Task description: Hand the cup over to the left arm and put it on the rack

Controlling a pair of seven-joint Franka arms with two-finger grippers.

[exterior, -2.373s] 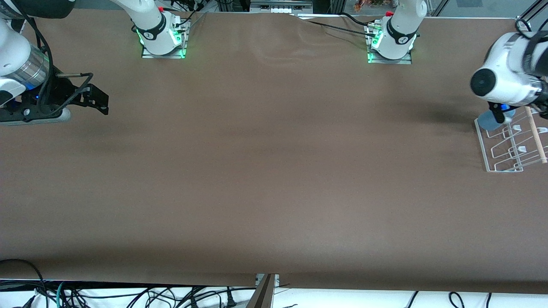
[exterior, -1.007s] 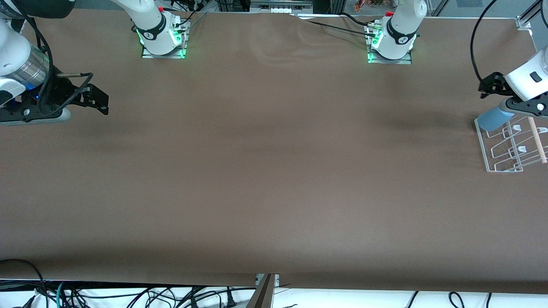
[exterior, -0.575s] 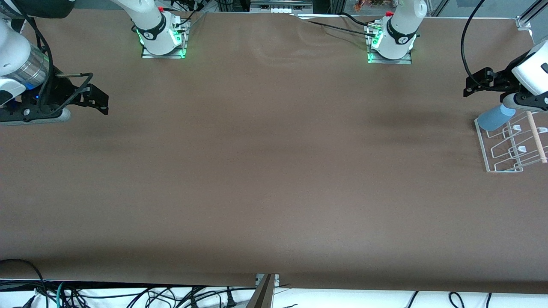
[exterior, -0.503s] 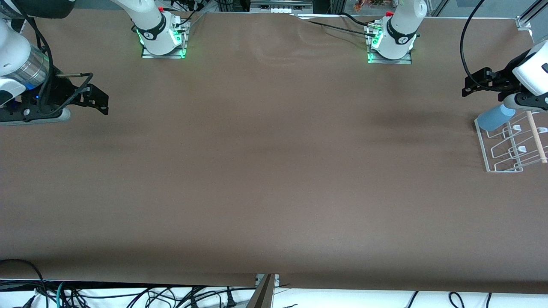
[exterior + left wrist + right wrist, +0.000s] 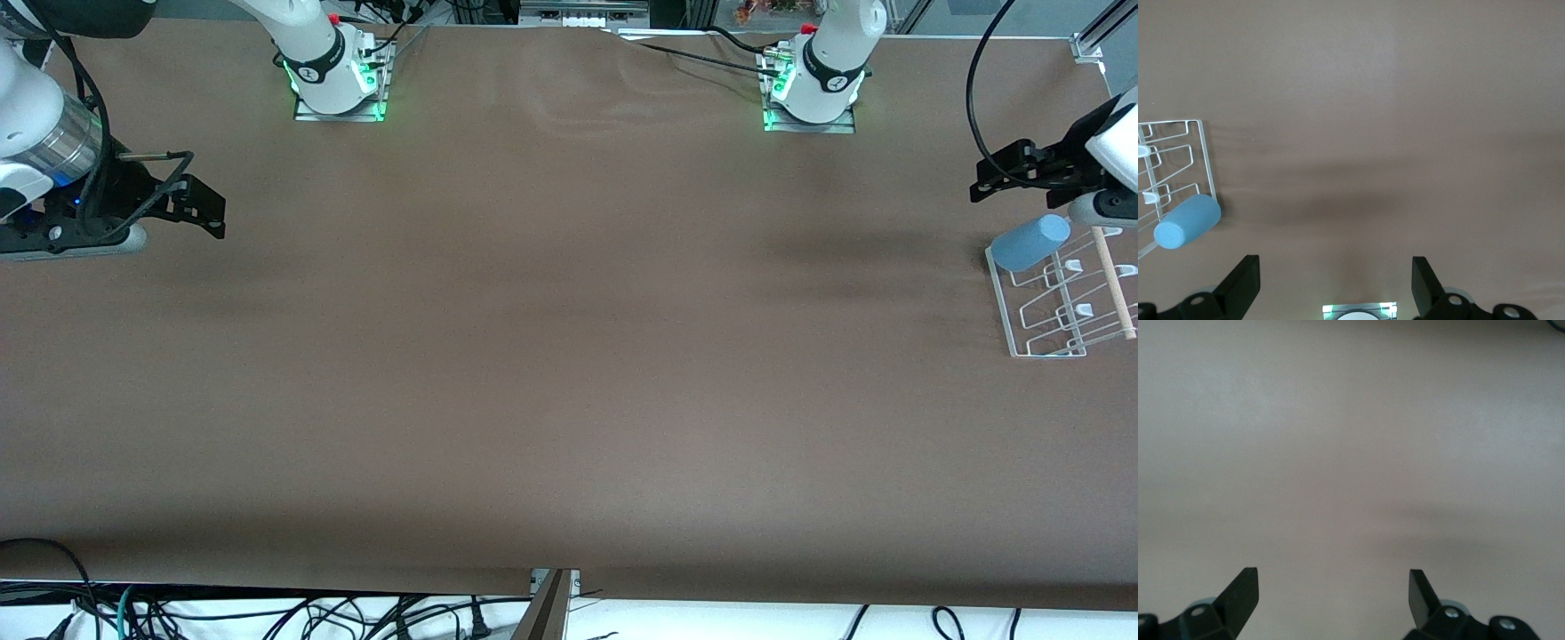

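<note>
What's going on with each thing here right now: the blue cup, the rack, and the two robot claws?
Cup: lying tilted on the rack's corner nearest the arm bases, held by nothing.
Rack: standing on the table at the left arm's end, holding only the cup.
Left gripper: open, empty, in the air beside the rack.
Right gripper: open, empty, waiting over the table's right arm end.

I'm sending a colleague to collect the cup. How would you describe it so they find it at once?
Look along the brown table to the left arm's end, where a white wire rack stands. The cup lies tilted on the rack's corner farthest from the front camera. It is a plain light-blue tumbler, the only coloured thing among white wires and a pale wooden rod.
</note>
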